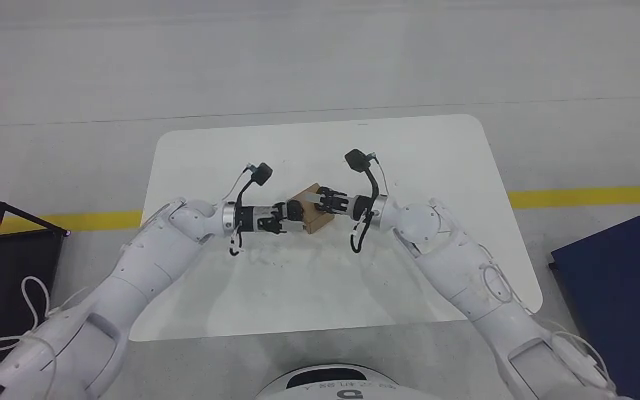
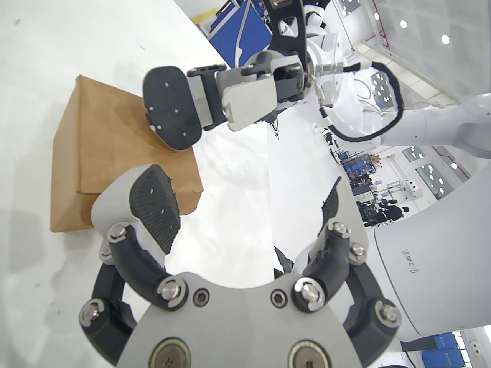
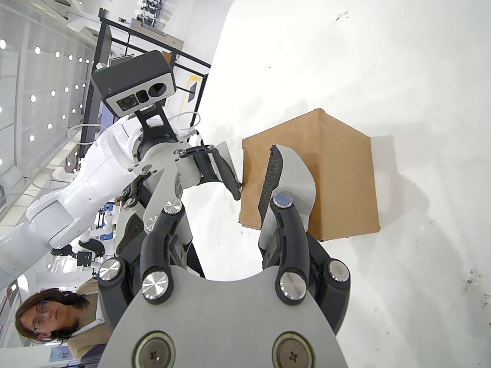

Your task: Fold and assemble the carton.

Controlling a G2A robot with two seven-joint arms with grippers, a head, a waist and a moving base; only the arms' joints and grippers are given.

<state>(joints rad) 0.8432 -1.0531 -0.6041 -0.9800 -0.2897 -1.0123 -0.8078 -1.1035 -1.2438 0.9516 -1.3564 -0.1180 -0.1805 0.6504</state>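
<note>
Looks mostly assembled: carton (image 1: 314,210) boxed up mid-table (image 1: 420,250), between both pincers. Both released: left pincer (image 2: 245,181) with one finger touching its edge, right pincer (image 1: 334,203) with one pad against it. Remaining, likely: closing any last flap.

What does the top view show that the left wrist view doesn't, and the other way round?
The top view adds the full rounded outline of the table and both arms meeting at the carton from opposite sides. The left wrist view adds the left gripper with fingers spread open, and the carton's flap edge up close. Both share the brown carton on the white table, with the right gripper at it.
</note>
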